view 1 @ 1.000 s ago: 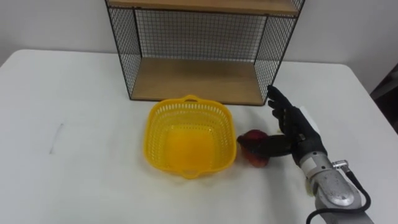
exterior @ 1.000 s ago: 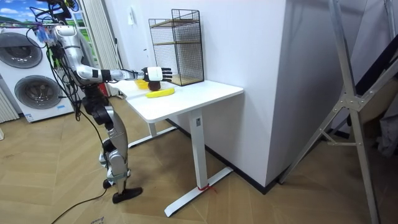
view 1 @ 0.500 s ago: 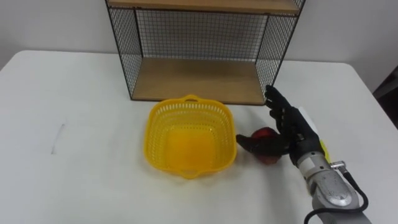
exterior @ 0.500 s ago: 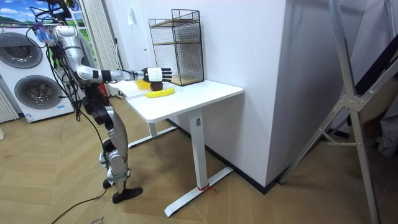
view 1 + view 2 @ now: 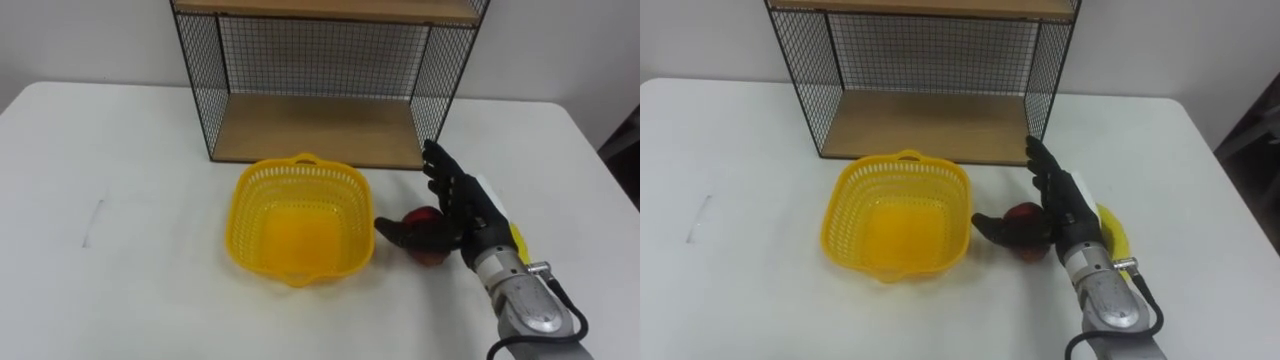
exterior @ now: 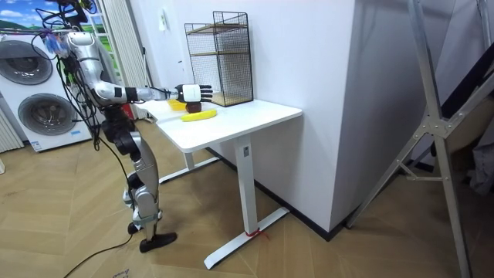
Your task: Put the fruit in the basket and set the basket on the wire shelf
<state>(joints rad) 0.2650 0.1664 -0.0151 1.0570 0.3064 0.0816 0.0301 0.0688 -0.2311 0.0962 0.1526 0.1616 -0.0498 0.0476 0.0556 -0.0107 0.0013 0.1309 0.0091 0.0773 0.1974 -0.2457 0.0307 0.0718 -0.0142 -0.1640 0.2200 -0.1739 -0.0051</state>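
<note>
The white table (image 5: 110,200) is bare at its left part. Near its middle stands the yellow basket (image 5: 252,205), upright, with nothing in it. Just behind the basket the wire shelf (image 5: 315,128) stands on the table, its open front toward the robot and its lower wooden board bare.

Right of the basket, close to its rim but apart from it, the red fruit (image 5: 431,254) lies on the table. The right hand (image 5: 462,210) is at the fruit, coming in from the lower right. Its fingers (image 5: 437,165) are straight and spread, pointing toward the shelf's right corner, and are not closed round anything. The thumb (image 5: 398,232) stretches out leftward across the front of the fruit, so the fruit sits in the fork between thumb and palm, partly hidden by them. A banana (image 5: 1112,232) lies on the table just to the right of the hand.

In the room view the robot stands upright at the table's end on the room view's left, one arm stretched forward over the tabletop.
</note>
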